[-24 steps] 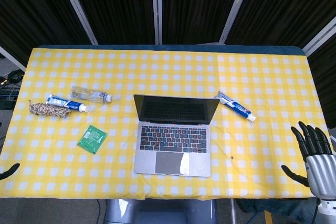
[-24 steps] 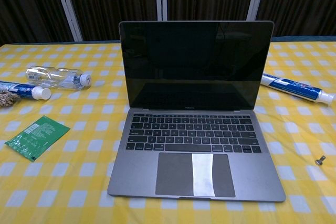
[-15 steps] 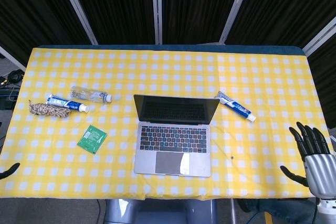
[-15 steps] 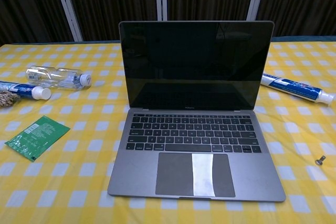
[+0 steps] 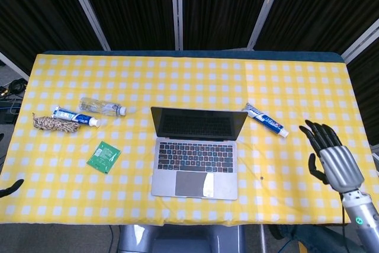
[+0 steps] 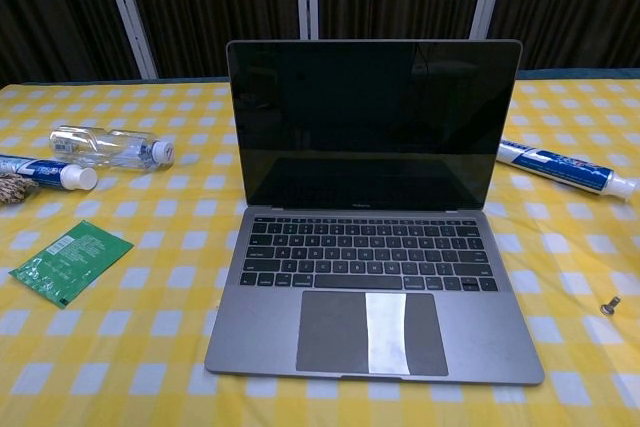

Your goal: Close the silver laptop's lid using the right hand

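2 hands in play, only 1 of use. Right hand [image 5: 329,153] raised over the right edge of the table [image 5: 296,75], fingers spread and pointing toward the far edge, holding nothing — well apart from the silver laptop [image 5: 197,152], probably spread so the fingers can land flat on the lid. Left hand [image 5: 10,188] barely showing at the near left corner, a dark tip only; cannot tell how open. Neither hand visible from the chest camera.

Laptop near the middle of the near edge, lid [image 6: 372,125] upright and wide open, screen dark, keyboard facing the robot. Lid not yet touched, so task barely begun; next move likely a reach inward to the lid's top edge, then a push down toward the near edge.

Toothpaste tube [image 5: 266,121] just right of the screen — lying flat, well below the hand, no need to clear. Tiny screw [image 6: 610,303] near the laptop's right front corner. Toward the left edge: bottle [image 5: 102,107], second tube [image 5: 74,116], rope bundle [image 5: 50,124], green packet [image 5: 104,156], all well apart from the laptop.
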### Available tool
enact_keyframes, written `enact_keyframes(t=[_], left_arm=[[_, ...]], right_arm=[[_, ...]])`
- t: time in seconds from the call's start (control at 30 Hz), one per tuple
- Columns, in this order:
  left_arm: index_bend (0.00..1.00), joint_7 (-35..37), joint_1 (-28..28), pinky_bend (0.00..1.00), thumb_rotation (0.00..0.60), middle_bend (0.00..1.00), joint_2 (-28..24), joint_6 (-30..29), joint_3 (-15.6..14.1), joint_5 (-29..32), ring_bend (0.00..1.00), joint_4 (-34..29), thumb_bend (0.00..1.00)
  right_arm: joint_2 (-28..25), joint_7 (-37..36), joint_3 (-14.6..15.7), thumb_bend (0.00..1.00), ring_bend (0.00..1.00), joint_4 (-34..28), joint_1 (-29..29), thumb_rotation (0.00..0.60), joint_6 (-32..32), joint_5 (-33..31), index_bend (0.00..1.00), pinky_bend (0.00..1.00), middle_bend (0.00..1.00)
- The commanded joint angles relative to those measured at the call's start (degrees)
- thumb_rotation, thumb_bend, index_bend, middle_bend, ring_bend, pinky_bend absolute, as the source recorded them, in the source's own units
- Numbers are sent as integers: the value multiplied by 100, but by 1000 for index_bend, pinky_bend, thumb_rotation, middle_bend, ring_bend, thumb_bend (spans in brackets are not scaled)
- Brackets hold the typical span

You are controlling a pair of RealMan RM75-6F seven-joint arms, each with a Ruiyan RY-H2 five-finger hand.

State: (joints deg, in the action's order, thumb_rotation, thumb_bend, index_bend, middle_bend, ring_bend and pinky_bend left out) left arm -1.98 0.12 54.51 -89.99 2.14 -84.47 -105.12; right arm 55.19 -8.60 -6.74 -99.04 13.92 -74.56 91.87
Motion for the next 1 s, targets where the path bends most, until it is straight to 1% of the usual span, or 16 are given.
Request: enact_keyframes(t=[0.03, 0.1, 0.13, 0.3, 0.43, 0.7, 0.77, 0.83, 0.9, 1.0], left_arm=[[0, -143, -115, 0, 600, 0, 95, 200, 62, 176, 0, 26, 0], [0, -186, -150, 0, 600, 0, 118, 271, 84, 251, 0, 33, 0], [0, -211, -177, 0, 600, 0, 133, 322, 101, 308, 0, 42, 0], [0, -223, -258, 0, 600, 0, 159, 494, 157, 497, 0, 95, 0], [0, -176, -303, 0, 600, 0, 165, 590, 190, 598, 0, 125, 0], [0, -144, -350, 0, 600, 0, 166, 684, 217, 693, 0, 156, 0], [0, -151, -360, 0, 600, 0, 169, 707, 214, 702, 0, 157, 0], [0, -166, -372, 0, 600, 0, 176, 729, 211, 713, 0, 163, 0], [0, -176, -377, 0, 600, 0, 179, 738, 210, 722, 0, 166, 0], [0, -186, -385, 0, 600, 0, 185, 748, 216, 749, 0, 176, 0]], right_arm=[[-296, -788, -557, 1000, 0, -150, 1137, 600, 1422, -545, 0, 0, 0], [-297, -883, -676, 1000, 0, -143, 1379, 600, 1727, -731, 0, 0, 0], [-261, -917, -769, 1000, 0, -125, 1559, 600, 1942, -901, 0, 0, 0], [-127, -900, -1047, 1000, 0, -114, 2293, 600, 2928, -1657, 0, 0, 0], [-67, -694, -1088, 1000, 0, -140, 2656, 600, 3424, -2103, 1, 0, 0], [280, -211, -1005, 1000, 0, 9, 3091, 600, 3760, -2730, 37, 2, 38], [375, -106, -981, 1000, 0, 68, 3182, 600, 3804, -2884, 38, 24, 62], [486, 55, -952, 1000, 24, 135, 3298, 600, 3825, -3078, 40, 69, 99], [546, 157, -936, 1000, 90, 155, 3371, 600, 3828, -3210, 56, 110, 165], [613, 323, -905, 1000, 163, 154, 3509, 600, 3865, -3438, 100, 148, 248]])
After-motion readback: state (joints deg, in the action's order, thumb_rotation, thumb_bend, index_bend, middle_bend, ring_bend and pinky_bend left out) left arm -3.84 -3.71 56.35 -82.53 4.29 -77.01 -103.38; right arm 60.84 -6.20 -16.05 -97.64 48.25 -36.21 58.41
